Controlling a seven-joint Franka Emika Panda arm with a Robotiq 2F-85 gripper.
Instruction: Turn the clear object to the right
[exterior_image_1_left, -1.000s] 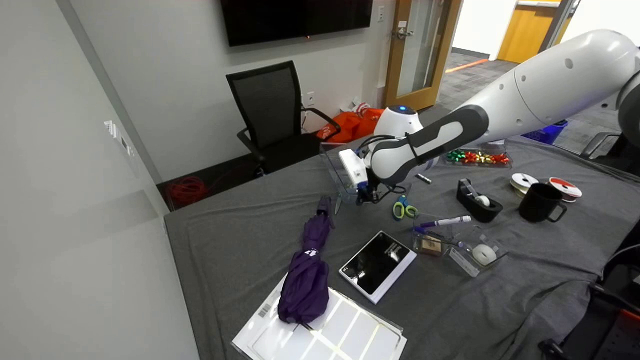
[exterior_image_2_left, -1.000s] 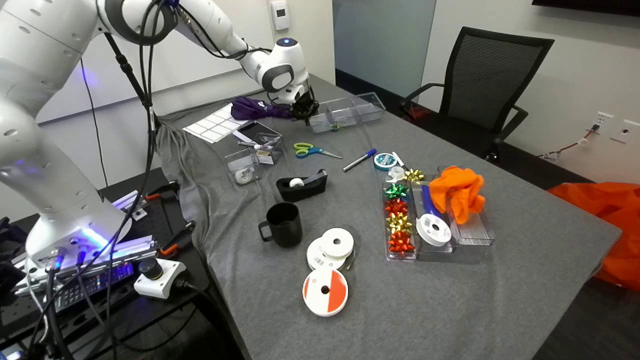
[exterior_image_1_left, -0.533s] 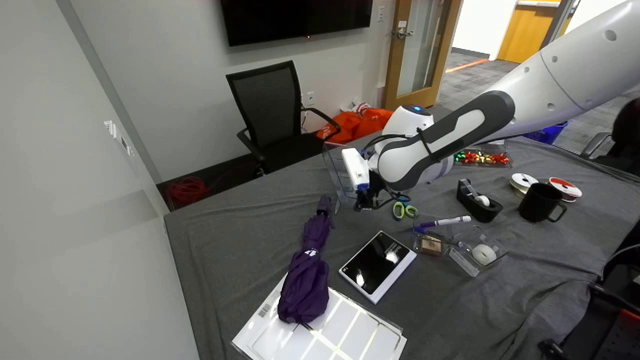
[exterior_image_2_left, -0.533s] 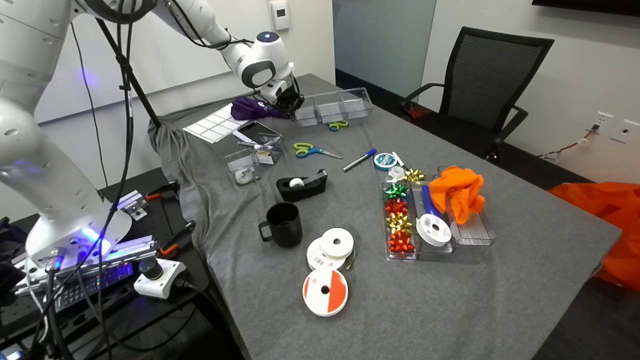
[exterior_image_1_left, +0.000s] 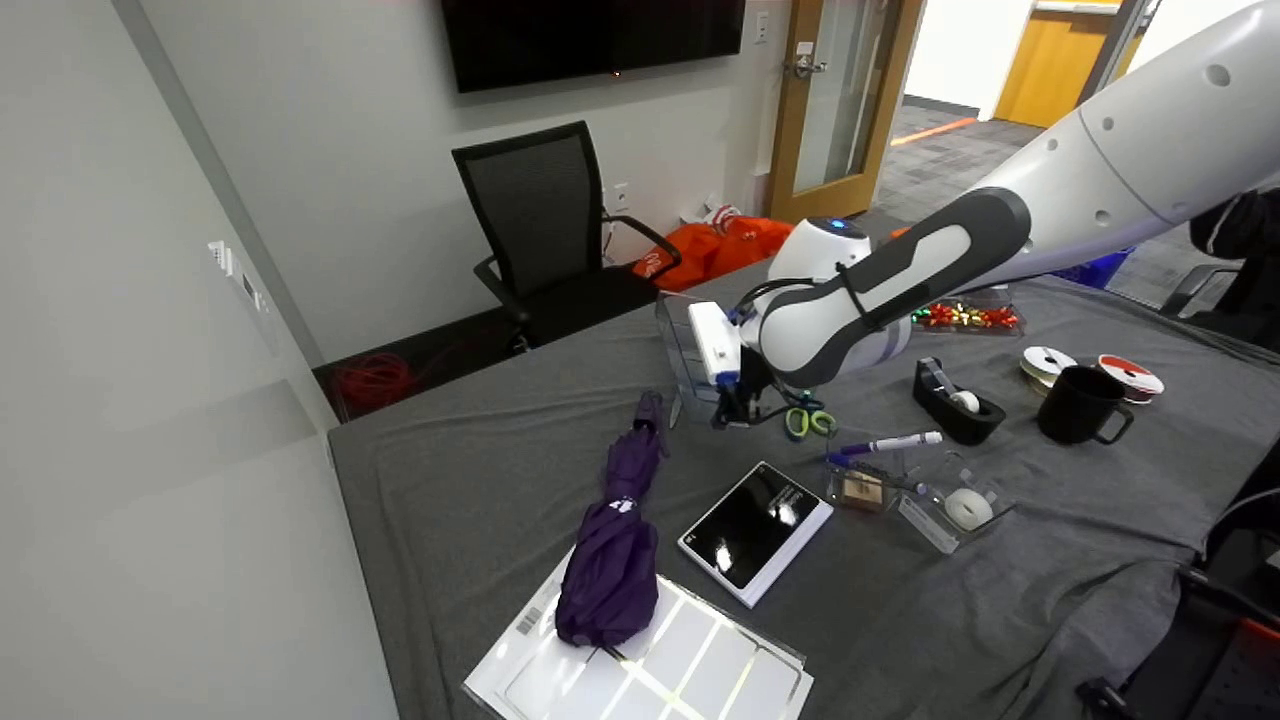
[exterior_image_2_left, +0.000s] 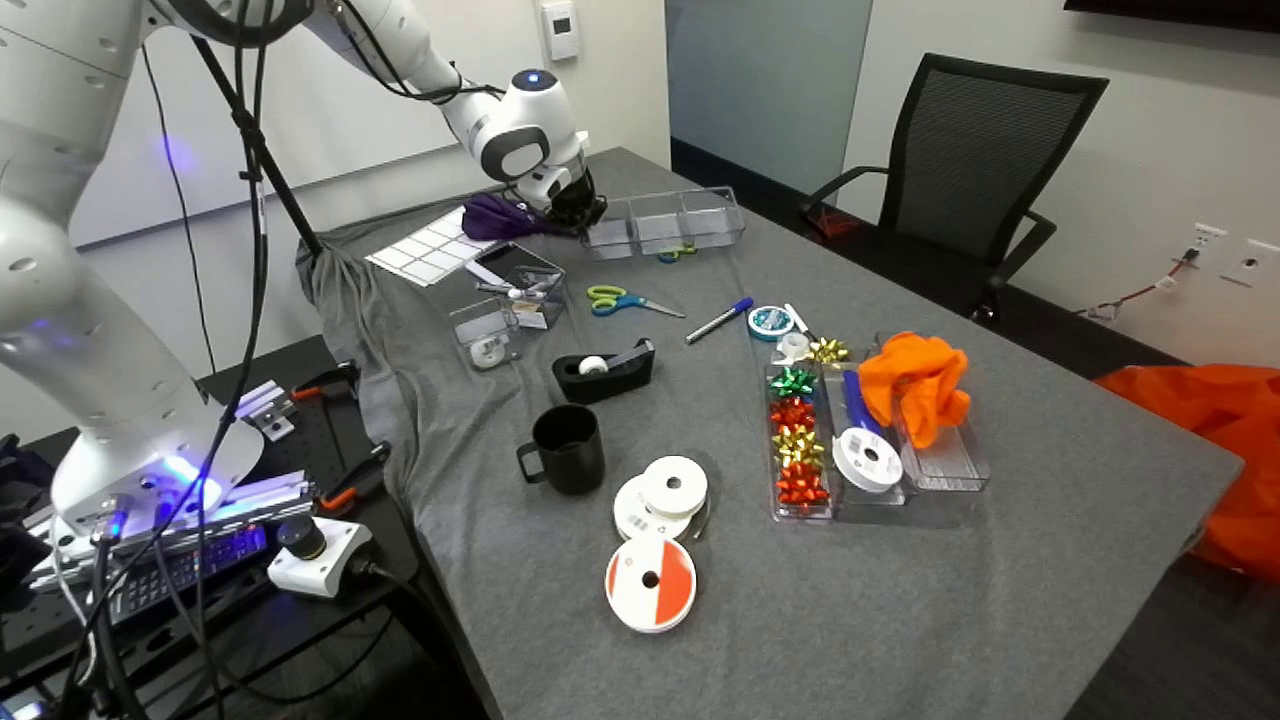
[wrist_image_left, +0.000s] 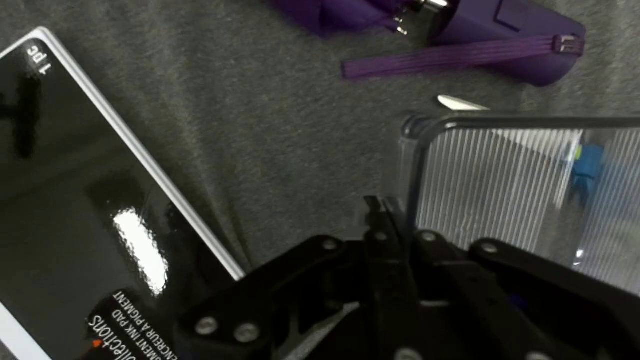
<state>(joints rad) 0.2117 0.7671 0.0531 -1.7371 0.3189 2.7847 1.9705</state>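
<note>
- One black two-fingered gripper (wrist_image_left: 397, 222) on a white robot arm (exterior_image_1_left: 1060, 195) is clenched on the end wall of a clear rectangular plastic organizer case (exterior_image_2_left: 662, 225).
- In an exterior view, the case is at the far part of a grey cloth-covered table (exterior_image_2_left: 900, 610), its compartments in a row; whether its base touches the cloth cannot be told.
- Scissors with blue and green handles (exterior_image_2_left: 678, 254) show partly through the clear plastic, and in the wrist view their pale blade tip juts past the rim.
- A folded purple fabric umbrella (exterior_image_1_left: 610, 550) has its narrow end near the case and its wide end on a white grid-printed sheet (exterior_image_1_left: 745, 655).
- A flat white-sided box with a glossy black top (exterior_image_1_left: 755, 530) lies near the umbrella.
- Farther from the case are a low black tape dispenser (exterior_image_1_left: 950, 405), a black cylindrical mug (exterior_image_1_left: 1072, 408) and a row of green, red and gold shiny bows (exterior_image_2_left: 797, 442).
</note>
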